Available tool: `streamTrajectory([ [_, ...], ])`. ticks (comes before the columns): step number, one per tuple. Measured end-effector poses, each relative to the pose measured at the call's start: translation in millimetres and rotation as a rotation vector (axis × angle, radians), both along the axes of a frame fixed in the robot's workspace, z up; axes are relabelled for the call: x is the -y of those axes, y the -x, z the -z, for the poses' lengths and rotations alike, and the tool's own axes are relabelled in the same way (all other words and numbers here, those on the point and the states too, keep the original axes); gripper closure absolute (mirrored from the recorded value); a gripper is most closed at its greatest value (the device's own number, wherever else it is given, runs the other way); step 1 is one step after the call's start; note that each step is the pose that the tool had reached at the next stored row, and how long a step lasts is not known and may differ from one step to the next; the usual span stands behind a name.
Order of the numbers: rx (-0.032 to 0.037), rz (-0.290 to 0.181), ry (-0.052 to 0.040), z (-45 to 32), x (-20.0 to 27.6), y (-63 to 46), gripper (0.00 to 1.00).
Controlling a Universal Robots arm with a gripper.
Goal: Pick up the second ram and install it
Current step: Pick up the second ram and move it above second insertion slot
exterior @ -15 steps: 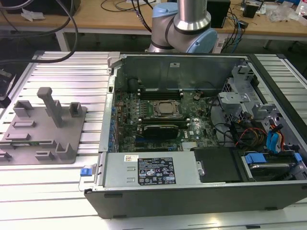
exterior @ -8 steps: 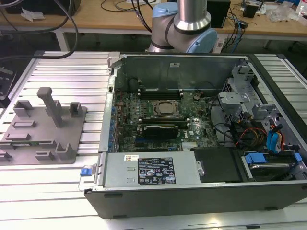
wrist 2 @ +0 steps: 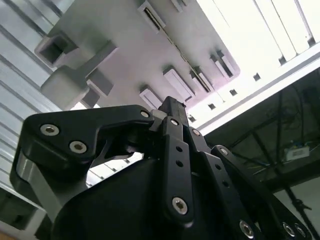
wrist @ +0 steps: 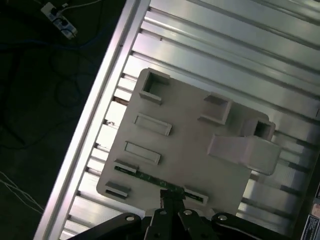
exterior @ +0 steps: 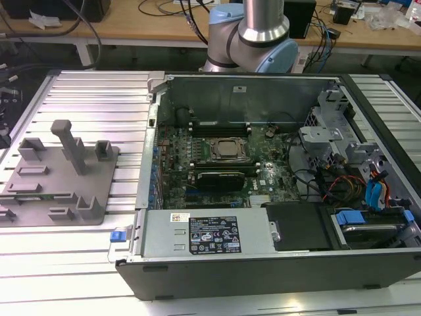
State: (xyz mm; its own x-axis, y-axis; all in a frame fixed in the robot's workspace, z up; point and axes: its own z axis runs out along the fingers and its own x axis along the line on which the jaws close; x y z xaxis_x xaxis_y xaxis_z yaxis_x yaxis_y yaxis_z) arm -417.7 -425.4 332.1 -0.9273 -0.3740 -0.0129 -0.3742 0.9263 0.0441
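The second ram (wrist: 150, 178) is a thin dark green stick standing on its long edge between two end slots along one edge of the grey fixture tray (wrist: 190, 135). In the exterior view the stick (exterior: 39, 196) shows as a dark strip near the tray's (exterior: 99, 174) front edge. My gripper (wrist: 167, 196) hangs well above the tray, and its black fingertips line up with the middle of the stick in the first wrist view. In both wrist views the fingers (wrist 2: 172, 112) are closed to a point with nothing between them.
The open computer case (exterior: 263, 263) sits at the exterior view's right, with its motherboard (exterior: 177, 141), CPU socket (exterior: 227, 149) and a black expansion card (exterior: 223, 178). The tray carries a tall post (exterior: 71, 145) and several small blocks. The arm's base (exterior: 253, 39) stands behind the case.
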Motion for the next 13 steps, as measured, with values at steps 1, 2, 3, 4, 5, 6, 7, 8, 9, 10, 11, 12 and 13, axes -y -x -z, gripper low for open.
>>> streamTrajectory([
  [1, -0.0001, -0.022, 0.0, 0.0, 0.0, 0.0, 0.92],
  [2, 0.0, -0.043, 0.0, 0.0, 0.0, 0.0, 0.92],
  [3, 0.0, -0.071, 0.0, 0.1, 0.0, 0.0, 0.92],
  [4, 0.0, -0.101, 0.0, 0.1, 0.0, 0.0, 0.92],
  [5, -0.0001, -0.157, 0.0, 0.1, 0.0, 0.0, 0.92],
  [6, 0.0, -0.198, 0.0, 0.2, 0.0, 0.0, 0.92],
  [7, 0.0, -0.227, 0.0, 0.2, 0.0, 0.0, 0.92],
  [8, 0.0, -0.264, 0.0, 0.3, 0.0, 0.0, 0.92],
  [9, 0.0001, -0.304, -0.0001, 0.4, 0.0, 0.0, 0.92],
  [10, 0.0, -0.349, -0.0001, 0.4, 0.0, 0.0, 0.92],
  [11, 0.0, -0.401, 0.0, 0.4, 0.0, 0.0, 0.92],
  [12, 0.0, -0.442, 0.0, 0.6, 0.0, 0.0, 0.92],
  [13, 0.0, -0.47, 0.0, 0.7, 0.0, 0.0, 0.92],
])
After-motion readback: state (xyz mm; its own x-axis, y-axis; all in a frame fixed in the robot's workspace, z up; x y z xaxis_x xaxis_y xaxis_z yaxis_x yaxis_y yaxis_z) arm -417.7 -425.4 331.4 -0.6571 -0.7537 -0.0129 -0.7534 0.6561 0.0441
